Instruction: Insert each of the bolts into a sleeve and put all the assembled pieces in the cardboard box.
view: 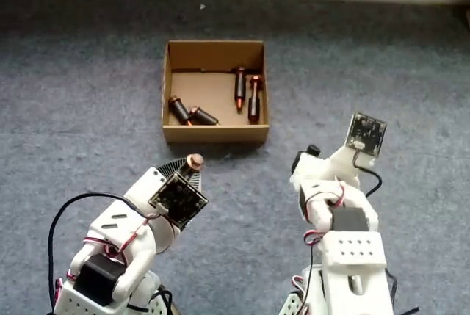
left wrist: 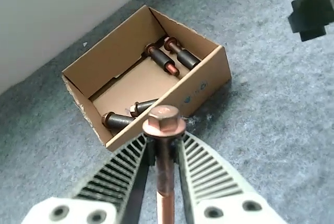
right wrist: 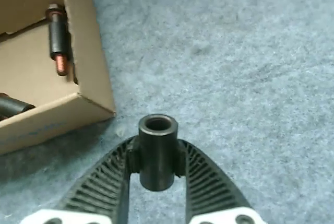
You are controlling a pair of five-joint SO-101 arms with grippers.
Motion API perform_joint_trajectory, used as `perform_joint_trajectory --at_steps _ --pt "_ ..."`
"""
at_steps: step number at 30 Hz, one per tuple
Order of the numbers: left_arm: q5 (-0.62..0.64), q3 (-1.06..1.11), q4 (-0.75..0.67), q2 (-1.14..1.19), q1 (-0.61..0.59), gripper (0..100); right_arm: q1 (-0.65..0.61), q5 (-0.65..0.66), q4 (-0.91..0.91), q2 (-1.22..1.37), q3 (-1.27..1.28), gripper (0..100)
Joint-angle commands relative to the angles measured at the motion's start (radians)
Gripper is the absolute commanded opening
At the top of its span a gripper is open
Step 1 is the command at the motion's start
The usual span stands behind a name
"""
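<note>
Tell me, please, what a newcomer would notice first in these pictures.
The left hand grips a copper bolt just short of the cardboard box. The right hand holds a dark sleeve, its bore empty, near the box's corner. Four assembled pieces lie inside the box.

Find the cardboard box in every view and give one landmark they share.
High view: cardboard box upper centre, ahead of both arms.
Left wrist view: just beyond the held bolt.
Right wrist view: its corner, beyond the held sleeve.
Shared landmark: the assembled pieces inside it.
</note>
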Motion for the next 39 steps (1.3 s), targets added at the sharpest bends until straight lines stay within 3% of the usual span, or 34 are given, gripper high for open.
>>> perform_joint_trajectory --at_steps 1,12,16,22,29,34,39 --pt "0.095 -0.015 -0.081 -0.004 -0.053 1 -0.059 0.061 0.004 -0.251 0.074 0.4" --pt "0.152 -0.127 -0.316 0.004 -0.079 1 -0.285 0.098 0.005 -0.711 0.312 0.4" --pt "0.259 -0.136 -0.381 0.005 -0.079 1 -0.389 0.169 0.004 -0.696 0.331 0.4" --pt "0.348 -0.124 -0.410 0.005 -0.079 1 -0.530 0.175 0.004 -0.702 0.329 0.4" --pt "0.382 -0.064 -0.410 0.005 -0.028 1 -0.690 0.176 0.001 -0.702 0.329 0.4" --pt "0.377 -0.054 -0.407 0.002 0.108 1 -0.725 0.176 0.001 -0.702 0.329 0.4" --pt "0.377 -0.051 -0.405 0.004 0.136 1 -0.719 0.176 0.001 -0.702 0.328 0.4"
